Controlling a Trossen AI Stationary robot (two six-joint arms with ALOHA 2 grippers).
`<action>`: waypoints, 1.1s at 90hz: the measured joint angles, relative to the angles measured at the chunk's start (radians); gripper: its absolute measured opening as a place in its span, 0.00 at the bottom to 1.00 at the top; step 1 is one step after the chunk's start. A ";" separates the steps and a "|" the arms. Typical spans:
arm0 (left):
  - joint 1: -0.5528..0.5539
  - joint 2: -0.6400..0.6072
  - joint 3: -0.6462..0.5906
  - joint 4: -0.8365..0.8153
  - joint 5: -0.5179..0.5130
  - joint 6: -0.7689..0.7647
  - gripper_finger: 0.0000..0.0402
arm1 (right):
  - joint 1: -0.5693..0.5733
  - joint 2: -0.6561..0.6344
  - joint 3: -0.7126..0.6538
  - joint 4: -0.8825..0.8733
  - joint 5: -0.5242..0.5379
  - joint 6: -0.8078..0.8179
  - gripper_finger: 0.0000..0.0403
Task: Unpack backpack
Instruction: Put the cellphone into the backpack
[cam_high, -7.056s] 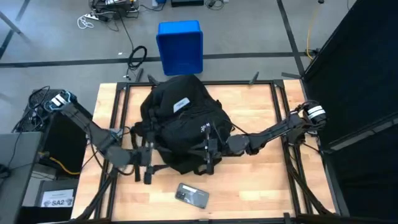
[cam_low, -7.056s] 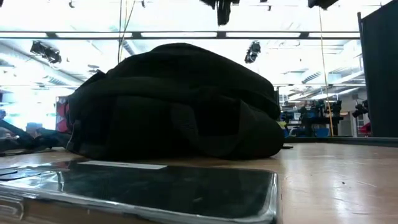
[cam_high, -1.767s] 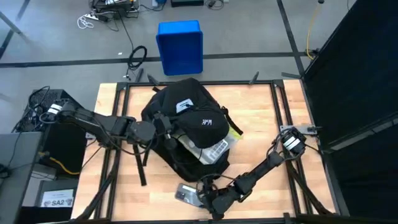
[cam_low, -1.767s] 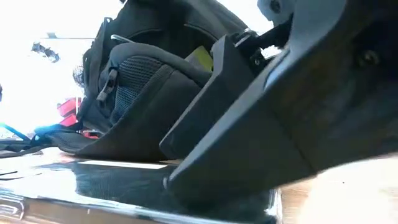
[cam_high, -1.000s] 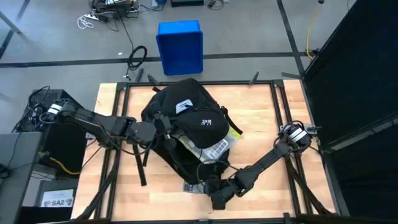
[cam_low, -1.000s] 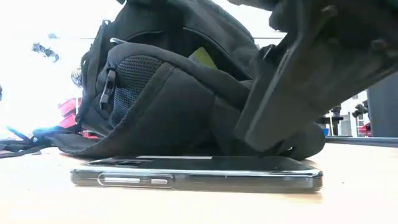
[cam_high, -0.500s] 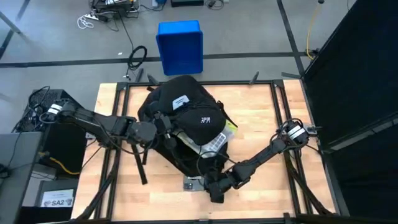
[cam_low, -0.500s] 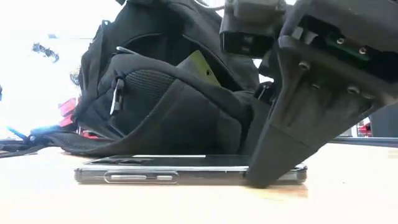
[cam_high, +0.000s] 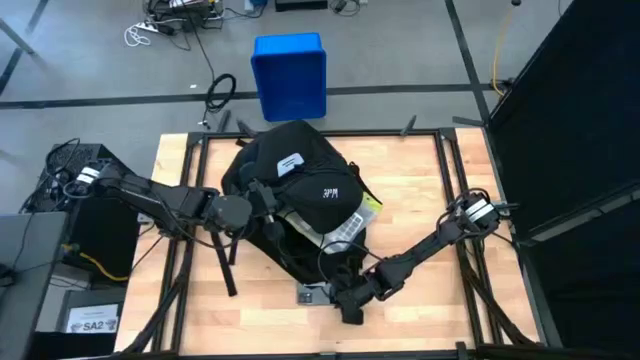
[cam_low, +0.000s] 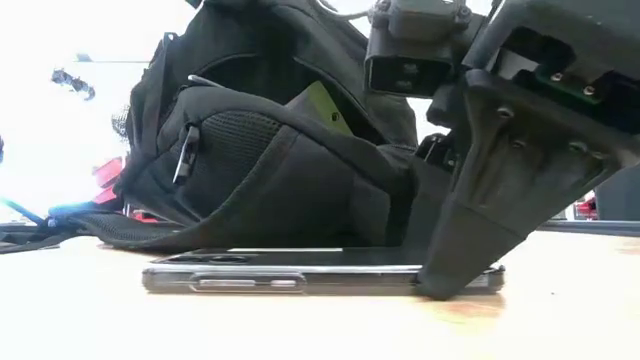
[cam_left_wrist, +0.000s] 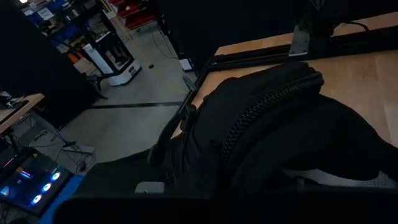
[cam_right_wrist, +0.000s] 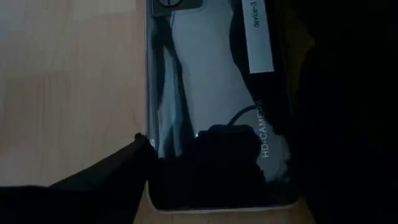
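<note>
Lying at the centre of the pale wooden table: large rounded black fabric backpack, opened. Left hand gripping its 9 o'clock side. Right hand pressing down at 6 o'clock on a flat glossy black phone; grip cannot tell.

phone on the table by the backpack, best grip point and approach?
The phone lies flat on the wooden table, touching the backpack at its far long edge. Probably pinch across the two long edges near one end, coming from above. The right gripper is already down at it; the backpack side looks tight for a finger.
</note>
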 joint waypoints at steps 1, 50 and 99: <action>0.000 0.000 0.000 0.000 0.000 0.000 0.00 | 0.000 0.000 0.001 -0.001 -0.001 0.000 0.80; 0.000 0.000 0.000 -0.004 0.003 0.000 0.00 | 0.058 -0.018 0.160 -0.070 0.009 -0.102 0.65; 0.000 0.000 0.000 -0.006 0.014 -0.001 0.00 | 0.056 -0.043 0.241 -0.078 -0.071 -0.120 0.15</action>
